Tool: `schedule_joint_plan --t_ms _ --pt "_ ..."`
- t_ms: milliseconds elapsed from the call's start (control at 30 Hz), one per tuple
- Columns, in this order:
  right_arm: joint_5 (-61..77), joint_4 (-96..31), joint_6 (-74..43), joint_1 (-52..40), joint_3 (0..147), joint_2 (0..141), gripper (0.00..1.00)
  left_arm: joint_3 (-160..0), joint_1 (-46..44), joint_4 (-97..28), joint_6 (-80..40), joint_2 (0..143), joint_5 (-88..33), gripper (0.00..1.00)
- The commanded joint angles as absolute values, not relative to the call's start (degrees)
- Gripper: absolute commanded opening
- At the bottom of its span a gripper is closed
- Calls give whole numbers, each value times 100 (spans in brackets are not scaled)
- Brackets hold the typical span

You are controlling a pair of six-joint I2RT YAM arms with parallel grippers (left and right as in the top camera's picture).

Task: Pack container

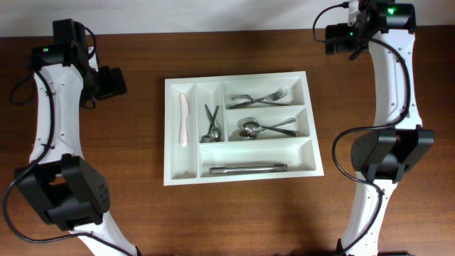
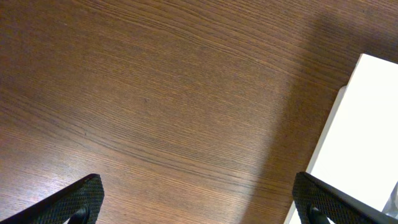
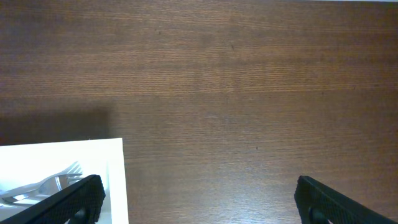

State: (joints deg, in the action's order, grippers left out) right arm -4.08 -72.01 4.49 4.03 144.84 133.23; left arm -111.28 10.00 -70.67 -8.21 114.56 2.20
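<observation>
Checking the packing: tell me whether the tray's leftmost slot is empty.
Not empty: one white knife lies along the container's leftmost slot.

Pretty plain setup tbh: a dark brown wooden table (image 1: 234, 213) with fine grain running across it, under soft even light with only faint blurry shadows. A pale whitish strip (image 1: 213, 14) runs along the far edge; can't tell if it's wall or floor.

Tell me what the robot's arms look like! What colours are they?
Both the left arm and the right arm have smooth white shells with chunky black joints. Thin black cables loop along them, and a tiny green light glows on each. The fingers are black with a bumpy, dotted grip texture.
</observation>
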Motion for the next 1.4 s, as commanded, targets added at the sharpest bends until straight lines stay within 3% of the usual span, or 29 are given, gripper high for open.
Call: schedule_joint_plan --t_ms 0,567,1100,1367 --pt "-480 -7203 377 421 14540 13246 99 -11240 1002 -7076 -812 11279 239 99" --pt "-478 -7205 377 311 14538 13032 99 -11240 1002 -7076 -812 11279 239 99" --pt "-480 -7205 377 -757 14529 9024 99 -11240 1002 -7076 -812 11279 239 99" --pt "-480 -7205 377 -786 13931 7264 98 -11240 1002 -7076 -812 11279 239 99"
